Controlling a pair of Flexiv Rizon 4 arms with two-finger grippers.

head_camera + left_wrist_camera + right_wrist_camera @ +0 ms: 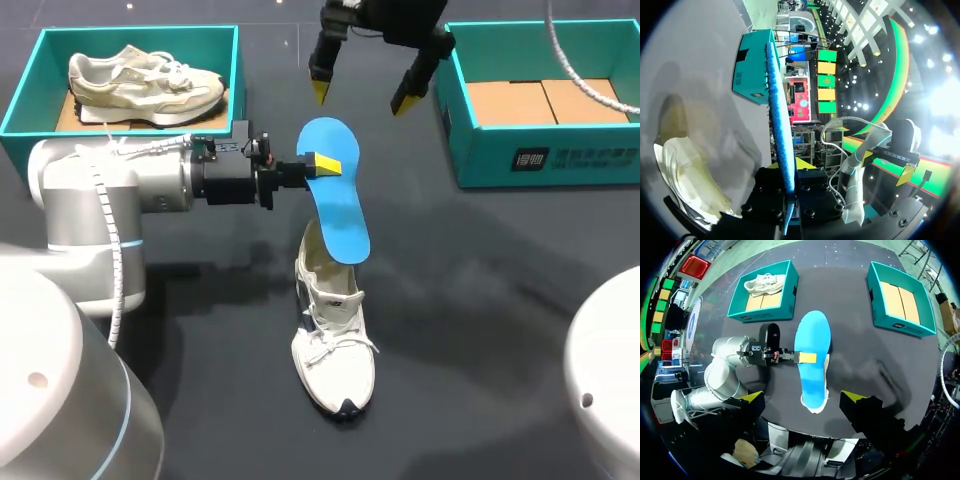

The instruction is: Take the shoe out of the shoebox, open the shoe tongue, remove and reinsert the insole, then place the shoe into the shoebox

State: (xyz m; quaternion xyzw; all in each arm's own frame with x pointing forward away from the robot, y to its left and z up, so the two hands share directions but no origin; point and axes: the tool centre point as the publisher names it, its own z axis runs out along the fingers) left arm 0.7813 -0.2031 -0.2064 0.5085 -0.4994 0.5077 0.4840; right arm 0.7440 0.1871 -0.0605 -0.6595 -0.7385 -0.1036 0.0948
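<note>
While my left gripper (322, 165) pinches the blue insole (338, 205) mid-edge, right gripper (360, 97) hangs spread, far side. Insole likely light, floppy; support its heel end over the shoe (335, 350).

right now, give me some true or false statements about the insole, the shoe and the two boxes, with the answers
1. The left gripper is shut on the blue insole. True.
2. The white shoe under the insole sits inside a shoebox. False: it rests on the dark table, between the boxes.
3. The right gripper also grips the insole. False: its fingers are open and clear of it.
4. The right shoebox holds no shoe. True.
5. The left shoebox is empty. False: a second shoe lies in it.
</note>
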